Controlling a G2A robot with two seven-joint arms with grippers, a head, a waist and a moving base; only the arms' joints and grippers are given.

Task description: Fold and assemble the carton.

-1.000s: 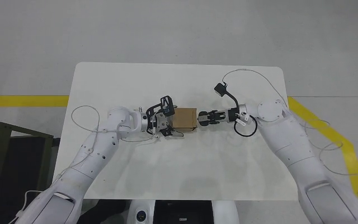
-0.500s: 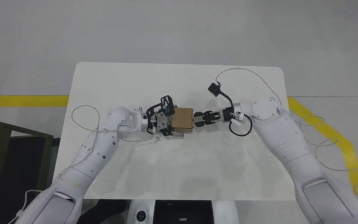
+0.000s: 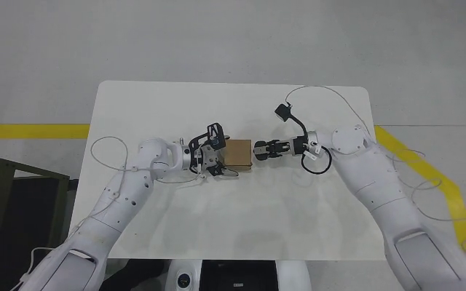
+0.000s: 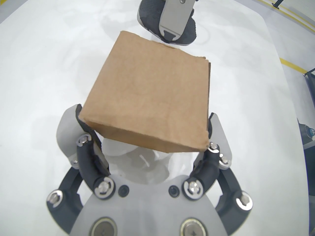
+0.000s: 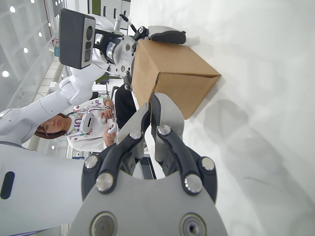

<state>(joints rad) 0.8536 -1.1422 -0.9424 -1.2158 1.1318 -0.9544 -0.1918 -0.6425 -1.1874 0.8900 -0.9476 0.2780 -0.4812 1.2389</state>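
The left tool [image 4: 145,124] is wide open around the carton [image 4: 152,94], one finger pad by each corner of the end nearest that wrist. The brown cardboard box lies near the middle of the white worktop [image 3: 145,109], between the two arms. The right tool [image 5: 151,104] has its fingers pressed together into a narrow tip, and that tip is just clear of the opposite end of the carton, at the upright edge where a side seam or flap edge shows in the right wrist view. I judge this to be a step of tucking or flattening an end flap while the other arm braces the box. The risks follow from that. The left pads do not grip the carton, so a firm push from the tip could slide it back through them or twist it on the worktop. The tip is thin and close to an edge, so it could skid off the cardboard or dent the wall. An end flap that is not fully seated may spring open with the tip away.
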